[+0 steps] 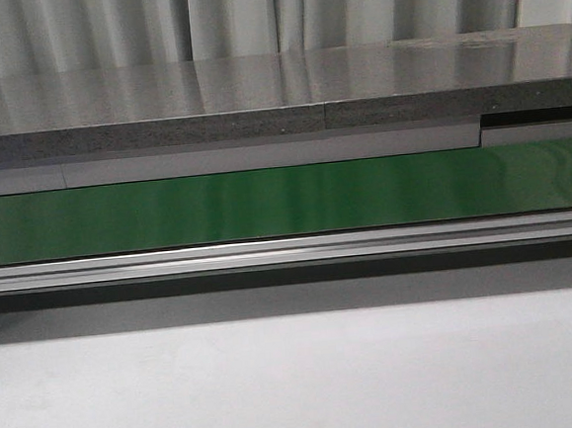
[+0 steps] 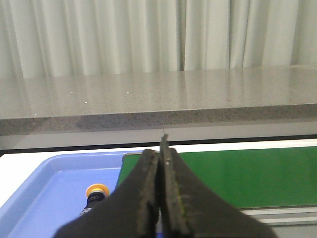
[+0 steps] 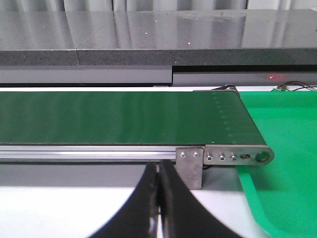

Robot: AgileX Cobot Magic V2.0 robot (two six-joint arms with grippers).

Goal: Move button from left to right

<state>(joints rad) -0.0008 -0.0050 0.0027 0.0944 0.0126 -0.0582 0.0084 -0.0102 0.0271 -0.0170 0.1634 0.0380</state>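
Note:
The button [image 2: 96, 194], yellow-orange cap on a black body, lies in a blue tray [image 2: 44, 188] at the left end of the green belt [image 2: 247, 173], seen only in the left wrist view. My left gripper [image 2: 159, 148] is shut and empty, above the tray's right side, to the right of the button. My right gripper [image 3: 159, 168] is shut and empty, in front of the belt [image 3: 119, 116] near its right end. Neither gripper nor the button shows in the front view, which shows only the belt [image 1: 285, 199].
A green tray [image 3: 282, 148] sits at the belt's right end, past the metal end bracket [image 3: 223, 157]. A grey stone ledge [image 1: 257, 102] runs behind the belt, with curtains beyond. A white tabletop [image 1: 299, 381] lies in front of the belt's aluminium rail [image 1: 289, 251].

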